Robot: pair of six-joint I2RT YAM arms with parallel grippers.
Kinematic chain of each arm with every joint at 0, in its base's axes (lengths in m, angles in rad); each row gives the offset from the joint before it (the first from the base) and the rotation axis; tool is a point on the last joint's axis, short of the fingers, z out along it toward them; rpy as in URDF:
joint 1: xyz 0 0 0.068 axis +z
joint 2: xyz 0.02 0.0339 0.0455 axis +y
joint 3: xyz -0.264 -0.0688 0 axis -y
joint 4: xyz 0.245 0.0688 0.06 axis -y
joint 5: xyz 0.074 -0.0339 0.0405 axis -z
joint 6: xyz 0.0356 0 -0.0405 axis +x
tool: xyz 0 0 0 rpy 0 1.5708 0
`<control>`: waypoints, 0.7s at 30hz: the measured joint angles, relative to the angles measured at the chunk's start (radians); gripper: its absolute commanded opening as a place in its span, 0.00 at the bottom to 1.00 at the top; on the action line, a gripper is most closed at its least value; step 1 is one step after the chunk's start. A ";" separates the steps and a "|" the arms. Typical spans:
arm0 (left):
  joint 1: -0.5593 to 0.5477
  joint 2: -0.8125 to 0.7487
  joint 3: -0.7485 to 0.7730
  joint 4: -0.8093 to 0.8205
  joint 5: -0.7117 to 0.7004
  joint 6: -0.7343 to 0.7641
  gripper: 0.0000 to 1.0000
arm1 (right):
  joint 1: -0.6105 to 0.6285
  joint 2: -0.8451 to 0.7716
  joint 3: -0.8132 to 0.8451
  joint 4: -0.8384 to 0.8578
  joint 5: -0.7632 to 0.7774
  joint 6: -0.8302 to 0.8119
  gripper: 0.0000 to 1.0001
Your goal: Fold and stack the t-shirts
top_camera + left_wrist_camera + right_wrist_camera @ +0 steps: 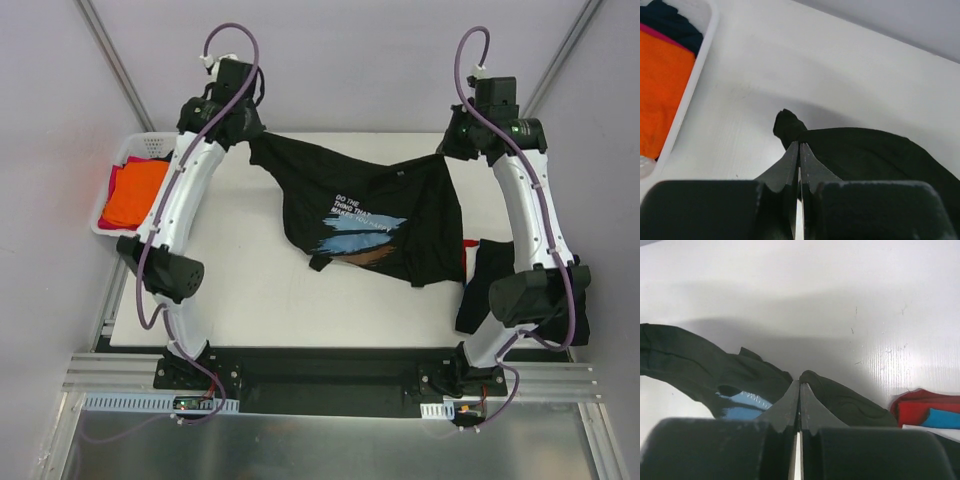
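left end effector [799, 146]: fingers pressed together, pinching a bunched corner of the printed shirt [365, 225]; at 11 o'clock over the tabletop [250, 290] in the top view
right end effector [800, 384]: fingers pressed together, pinching the same shirt's other end; at 1 o'clock
printed shirt: black, with blue and brown brush strokes and white text; strung between both end effectors along the far edge; its middle sags to the tabletop centre, print up
basket [128, 150]: white lattice, at 9 o'clock beside the left edge; orange shirt [135, 195] on top, navy shirt [670, 22] at its far end
black shirt [485, 285]: folded flat at 4 o'clock, at the right edge
red shirt [925, 407]: at 3 o'clock, touching the black shirt; mostly hidden
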 measured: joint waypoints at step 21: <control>0.000 -0.711 -0.103 -0.005 0.103 0.047 0.00 | -0.003 -0.525 0.082 -0.137 0.008 0.004 0.01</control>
